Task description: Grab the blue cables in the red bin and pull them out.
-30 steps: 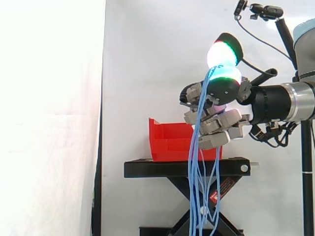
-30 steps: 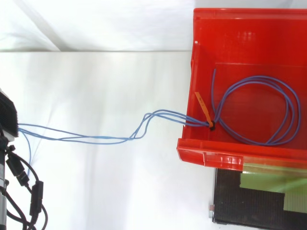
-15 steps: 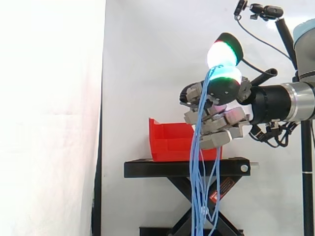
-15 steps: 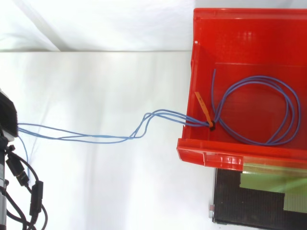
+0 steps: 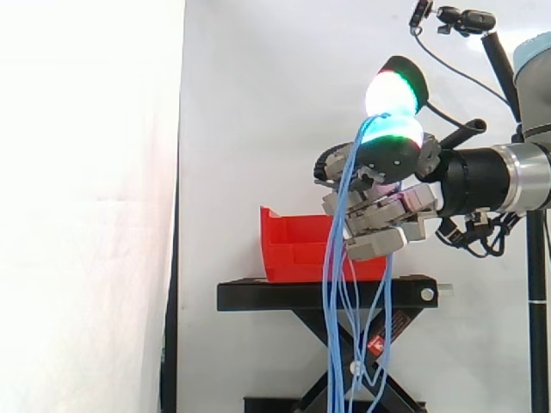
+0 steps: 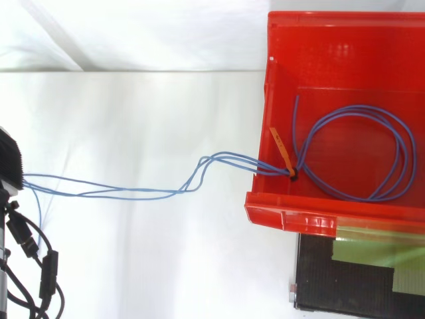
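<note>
The hand (image 5: 387,155) pinches thin blue cables (image 6: 133,193) in curled fingers, strands dangling, one loop lying in the bin (image 6: 285,216).

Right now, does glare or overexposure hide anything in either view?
Side view: the left curtain panel is blown out to flat white; the hand's glowing pads bloom bright at their centres, yet the blue cables pinched there read clearly. Top view: glare streaks the red bin's front lip, and the cables are distinct against the bright white backdrop.

One bin (image 6: 319,214) — one cable bundle (image 6: 143,193)
</note>
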### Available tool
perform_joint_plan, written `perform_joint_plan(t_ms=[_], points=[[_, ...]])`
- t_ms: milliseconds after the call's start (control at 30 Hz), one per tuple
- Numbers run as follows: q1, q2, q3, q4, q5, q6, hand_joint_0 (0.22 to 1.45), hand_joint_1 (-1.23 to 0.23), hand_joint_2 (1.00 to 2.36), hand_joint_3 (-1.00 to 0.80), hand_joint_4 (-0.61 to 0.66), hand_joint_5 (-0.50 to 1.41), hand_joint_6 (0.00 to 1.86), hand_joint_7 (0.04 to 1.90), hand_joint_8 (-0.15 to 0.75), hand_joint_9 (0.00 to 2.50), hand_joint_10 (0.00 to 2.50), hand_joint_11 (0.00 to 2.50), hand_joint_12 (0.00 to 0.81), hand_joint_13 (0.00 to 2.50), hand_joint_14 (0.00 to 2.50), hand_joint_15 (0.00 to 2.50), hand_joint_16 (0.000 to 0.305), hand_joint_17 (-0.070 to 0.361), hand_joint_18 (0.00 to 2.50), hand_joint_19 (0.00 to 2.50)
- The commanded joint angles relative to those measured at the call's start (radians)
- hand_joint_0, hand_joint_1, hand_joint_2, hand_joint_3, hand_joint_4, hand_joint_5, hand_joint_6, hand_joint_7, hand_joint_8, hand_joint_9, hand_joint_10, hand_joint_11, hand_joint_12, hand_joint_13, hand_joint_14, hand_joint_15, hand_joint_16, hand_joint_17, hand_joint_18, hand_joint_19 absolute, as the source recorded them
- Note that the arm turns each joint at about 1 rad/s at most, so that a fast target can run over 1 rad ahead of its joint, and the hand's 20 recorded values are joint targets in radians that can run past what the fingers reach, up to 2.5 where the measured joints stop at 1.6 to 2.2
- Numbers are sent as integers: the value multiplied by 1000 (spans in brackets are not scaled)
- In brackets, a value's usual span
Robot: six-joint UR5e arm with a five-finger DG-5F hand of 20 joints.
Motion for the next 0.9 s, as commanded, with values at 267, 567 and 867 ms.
perform_joint_plan(t_ms=[267,567,867], points=[[1,0,0,1,0,0,729,-1037,1000,-1000,253,684,887,301,351,635,947,1201,376,1270,370,1419,52,116,959,1194],[-1,1,2,3,0,3,730,-1079,1000,-1000,261,635,970,255,349,623,963,1200,382,1261,377,1422,52,116,949,1195],[-3,0,3,3,0,3,735,-1093,1000,-1000,261,614,1006,240,351,617,957,1212,373,1254,373,1426,51,115,944,1183]])
